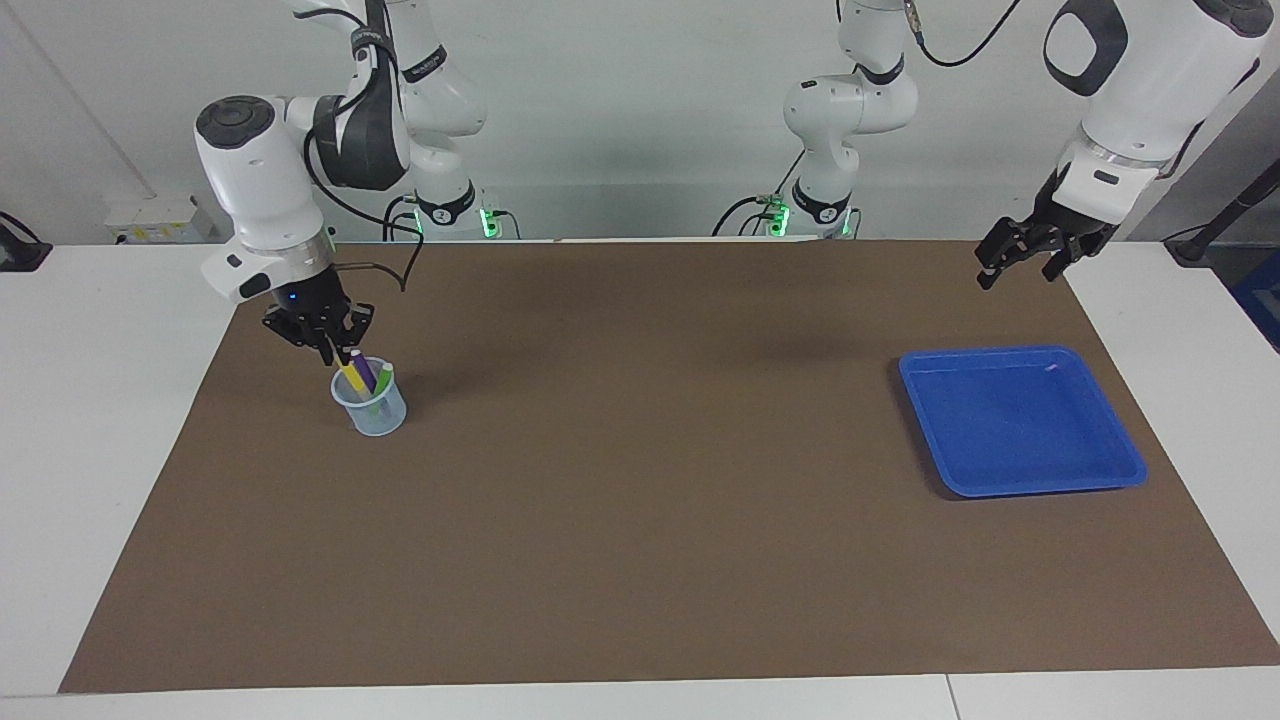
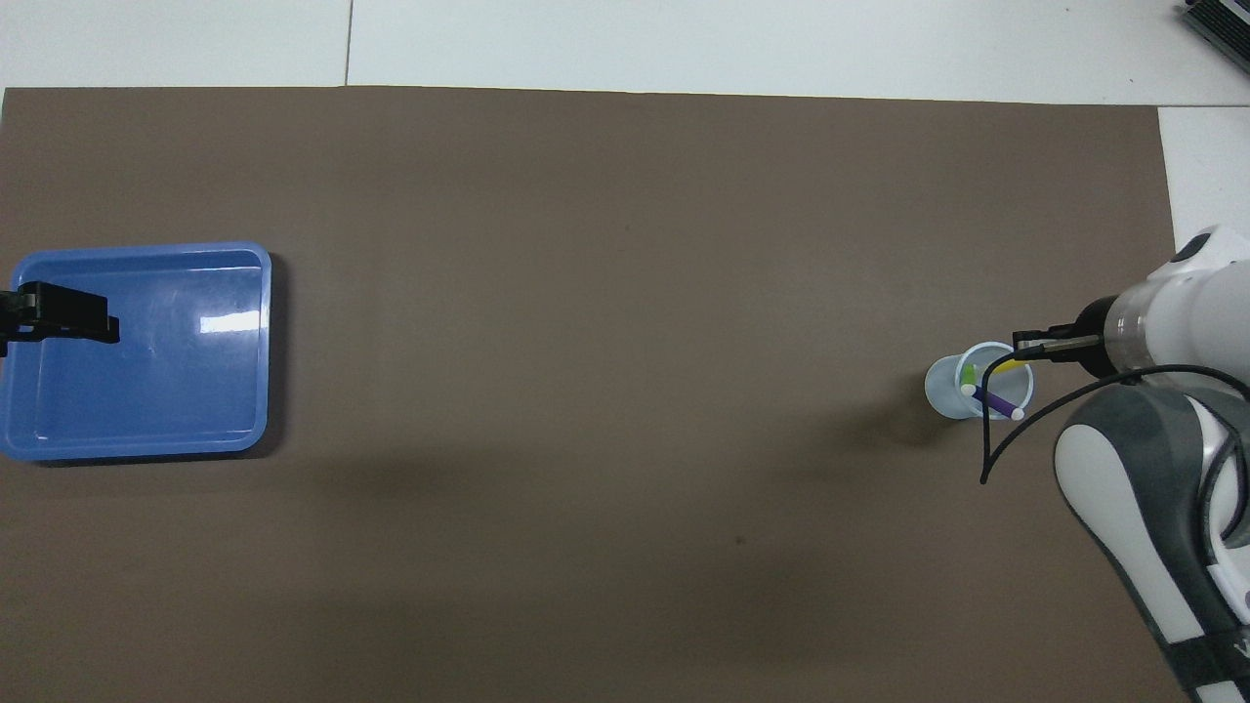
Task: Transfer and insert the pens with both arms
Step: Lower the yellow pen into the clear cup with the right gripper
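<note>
We count three pens at cup (image 1: pixel 369 408): purple pen (image 1: pixel 362 371) and green pen (image 1: pixel 383 381) stand inside. Yellow pen (image 1: pixel 348 372) is lowered into it, right gripper (image 1: pixel 325 343) fingers clamped on its top. Blue tray (image 1: pixel 1020 420) holds no pen. Left gripper (image 1: pixel 1015 255) waits over surface edge by tray, fingers apart. We judge only release left.

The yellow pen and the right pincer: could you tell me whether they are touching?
Touching. The facing view shows the right pincer closed on the yellow pen, whose lower end sits inside the cup.
</note>
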{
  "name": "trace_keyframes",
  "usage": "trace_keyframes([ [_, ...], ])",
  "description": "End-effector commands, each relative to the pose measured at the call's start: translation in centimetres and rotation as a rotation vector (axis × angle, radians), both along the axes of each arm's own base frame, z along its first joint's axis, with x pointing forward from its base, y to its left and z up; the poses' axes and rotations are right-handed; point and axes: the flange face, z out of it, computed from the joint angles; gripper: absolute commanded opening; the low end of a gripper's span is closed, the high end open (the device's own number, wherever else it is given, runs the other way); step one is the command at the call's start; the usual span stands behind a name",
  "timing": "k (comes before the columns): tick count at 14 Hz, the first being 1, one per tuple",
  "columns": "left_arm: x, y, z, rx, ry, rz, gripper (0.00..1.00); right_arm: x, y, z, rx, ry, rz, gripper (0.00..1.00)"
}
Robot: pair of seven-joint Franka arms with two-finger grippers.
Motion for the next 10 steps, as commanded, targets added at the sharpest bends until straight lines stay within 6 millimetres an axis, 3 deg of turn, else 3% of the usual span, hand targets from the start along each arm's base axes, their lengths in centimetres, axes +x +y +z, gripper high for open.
trace_keyframes([
  [1,-0.14,-0.14,0.16,0.023,0.020,-0.019,1.00,0.44,-0.63,-1.62,-0.014,-0.002,-0.004,0.00],
  [6,-0.02,-0.46,0.37,0.015,0.020,-0.029,1.00,0.61,-1.24,-2.54,-0.009,0.008,-0.030,0.00],
  [7,0.04,-0.72,0.30,0.014,0.020,-0.035,1.00,0.59,-1.25,-2.53,-0.007,0.011,-0.056,0.11],
  [8,0.10,-0.65,0.23,0.012,0.020,-0.037,1.00,0.55,-1.17,-2.58,-0.006,0.014,-0.072,0.43],
  [9,0.29,-0.77,0.17,0.015,0.017,-0.045,1.00,0.56,-1.17,-2.52,-0.006,0.014,-0.072,0.80],
  [10,0.44,-0.85,0.52,0.015,0.007,-0.052,1.00,0.58,-1.26,-2.46,-0.006,0.014,-0.073,1.00],
])
